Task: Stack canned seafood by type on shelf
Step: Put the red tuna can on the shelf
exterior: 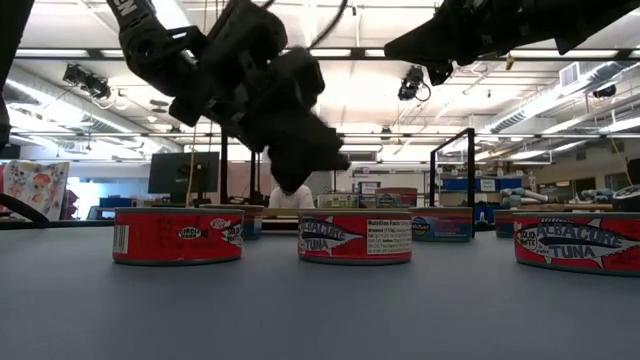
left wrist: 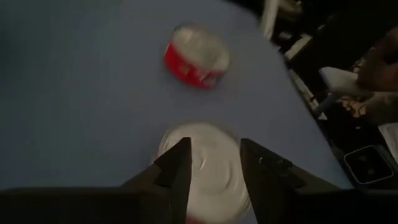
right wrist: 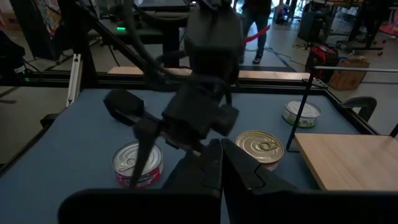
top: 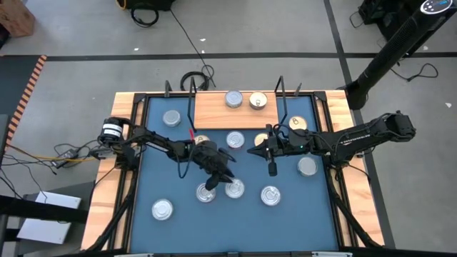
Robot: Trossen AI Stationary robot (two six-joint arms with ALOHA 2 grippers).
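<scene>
Overhead figure, left to right. A silver-topped tin (top: 163, 209) lies on the blue mat (top: 178, 225) near its front left corner, and another tin (top: 171, 118) lies near the rear left, beside the shelf (top: 214, 111).

The left gripper (top: 212, 183) hangs over a silver-topped, red-sided tin (top: 206, 192) in the front middle. The left wrist view shows its fingers (left wrist: 177, 171) parted, with the tin's lid (left wrist: 211, 158) between and beneath them; whether they touch the tin cannot be told, so it is judged to be either about to grasp or just releasing. A neighbouring tin (top: 233, 188) sits just beside it, and a third (top: 270, 195) farther right.

Nearer the shelf, a gold-topped tin (top: 201, 140) and a silver tin (top: 235, 139) rest on the mat. The right gripper (top: 251, 150) hovers mid-table with its fingers pressed together, holding nothing. Beyond it lie a gold-topped tin (top: 296, 124) and a silver tin (top: 307, 166).

On the shelf stand only two tins, one silver (top: 233, 98) and one gold (top: 258, 101), side by side and not stacked. Judged from this layout, the task is at an early stage: most tins remain on the mat, and no stack by type is yet visible.
</scene>
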